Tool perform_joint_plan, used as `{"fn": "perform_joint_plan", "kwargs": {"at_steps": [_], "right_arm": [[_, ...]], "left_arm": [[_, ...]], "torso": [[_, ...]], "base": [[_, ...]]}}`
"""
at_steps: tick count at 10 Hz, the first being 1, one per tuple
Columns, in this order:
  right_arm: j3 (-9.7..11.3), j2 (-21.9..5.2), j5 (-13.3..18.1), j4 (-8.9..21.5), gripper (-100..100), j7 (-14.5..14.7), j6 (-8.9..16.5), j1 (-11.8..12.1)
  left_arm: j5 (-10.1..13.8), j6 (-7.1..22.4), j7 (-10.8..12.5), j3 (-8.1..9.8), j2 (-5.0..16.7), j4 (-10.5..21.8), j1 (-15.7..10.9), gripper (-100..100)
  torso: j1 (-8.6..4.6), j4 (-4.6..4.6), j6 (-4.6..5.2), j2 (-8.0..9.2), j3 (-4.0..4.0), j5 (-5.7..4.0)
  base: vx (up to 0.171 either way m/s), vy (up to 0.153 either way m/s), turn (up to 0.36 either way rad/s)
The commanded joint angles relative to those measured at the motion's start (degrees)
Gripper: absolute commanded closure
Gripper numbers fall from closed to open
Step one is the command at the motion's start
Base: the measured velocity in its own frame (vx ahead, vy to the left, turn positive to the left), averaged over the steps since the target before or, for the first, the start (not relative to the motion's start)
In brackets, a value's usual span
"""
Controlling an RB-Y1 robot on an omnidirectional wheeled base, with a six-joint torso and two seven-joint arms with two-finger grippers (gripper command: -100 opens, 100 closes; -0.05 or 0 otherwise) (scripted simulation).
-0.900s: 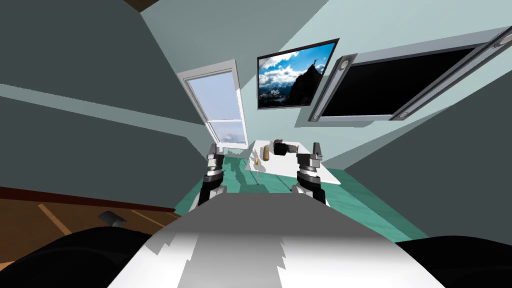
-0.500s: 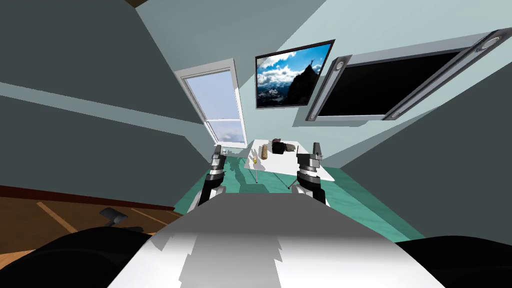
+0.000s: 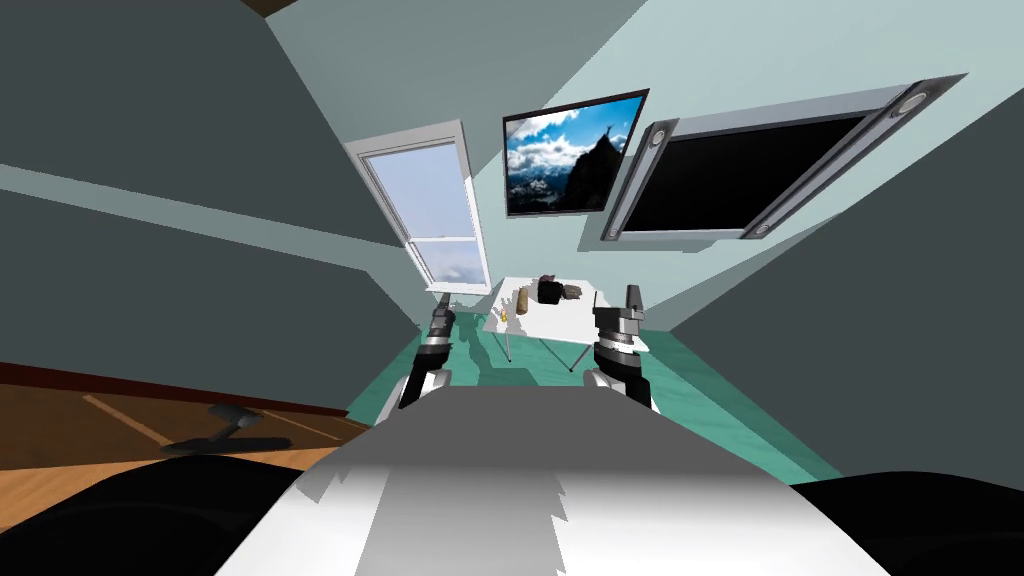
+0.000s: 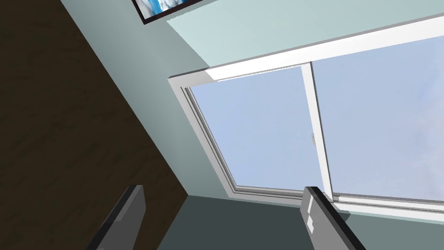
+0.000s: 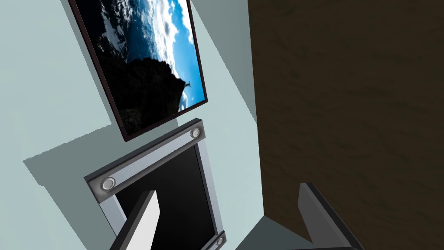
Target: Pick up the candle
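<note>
A small white table (image 3: 560, 325) stands on thin legs ahead of me, beyond both hands. On it lies a tan cylinder (image 3: 521, 300), which looks like the candle. Beside it are a tiny yellow thing (image 3: 506, 315) and a dark lumpy object (image 3: 551, 291). My left gripper (image 3: 441, 315) is raised to the left of the table, short of it, and the left wrist view shows it (image 4: 223, 217) open and empty. My right gripper (image 3: 615, 298) is held up at the table's right end, and the right wrist view shows it (image 5: 230, 217) open with nothing between the fingers.
The table stands on a green rug (image 3: 700, 400) near the pale back wall. A window (image 3: 430, 215), a framed picture (image 3: 570, 155) and a dark screen (image 3: 740, 175) hang there. A dark stand (image 3: 225, 425) lies on the wooden floor at left. Grey walls close in on both sides.
The whole head view has shifted: table, window and picture now sit further left and a little smaller, so I have moved. My left gripper leans more toward the table. Both grippers stay open.
</note>
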Motion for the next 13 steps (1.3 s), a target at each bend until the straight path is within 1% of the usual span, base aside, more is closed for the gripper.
{"fn": "perform_joint_plan", "kwargs": {"at_steps": [1,3,8,11,13], "right_arm": [[0.00,0.00,0.00,0.00,0,0.00,0.00,0.00],[0.00,0.00,0.00,0.00,0,0.00,0.00,0.00],[0.00,0.00,0.00,0.00,0,0.00,0.00,0.00],[0.00,0.00,0.00,0.00,0,0.00,0.00,0.01],[0.00,0.00,0.00,0.00,0,0.00,0.00,0.02]], "left_arm": [[-0.15,2.71,-0.24,0.21,0.24,1.82,-0.56,-100],[-0.32,5.86,-0.48,0.68,0.50,4.13,-1.64,-100],[-1.40,15.14,-1.53,1.92,0.71,10.14,-4.42,-100],[-2.83,19.94,-2.68,2.69,0.89,13.83,-6.09,-100],[-4.17,23.12,-3.69,3.22,1.05,16.34,-7.18,-100]], "torso": [[0.00,0.00,0.00,0.00,0.00,0.00],[-0.04,0.01,0.00,0.04,0.03,-0.01],[-0.05,-0.01,-0.01,-0.05,-0.02,-0.02],[-0.08,-0.05,-0.01,-0.27,-0.15,-0.02],[-0.02,-0.08,-0.01,-0.40,-0.22,-0.01]], "base": [[-0.117,-0.090,-0.038],[-0.126,-0.102,-0.041],[-0.098,-0.117,-0.045],[-0.033,-0.115,-0.051],[0.019,-0.099,-0.054]]}}
